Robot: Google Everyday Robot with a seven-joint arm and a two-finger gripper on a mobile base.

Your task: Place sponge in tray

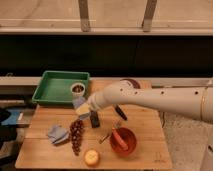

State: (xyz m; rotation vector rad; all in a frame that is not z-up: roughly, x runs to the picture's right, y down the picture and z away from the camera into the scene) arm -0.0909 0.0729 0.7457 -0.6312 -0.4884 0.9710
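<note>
The sponge (78,103), a small blue-grey block, sits at the tip of my gripper (83,108), which is shut on it. The white arm reaches in from the right, and the gripper hangs over the wooden table just off the near right corner of the green tray (50,92). Inside the tray, a small cup (77,89) stands at that right end. The sponge is just outside the tray's rim, close to the cup.
A blue-grey cloth (57,134) lies at the front left, with a bunch of grapes (76,136) beside it. A small dark object (95,120) stands under the arm. A red bowl (122,141), an orange fruit (91,157) and a dark pen (120,112) share the table.
</note>
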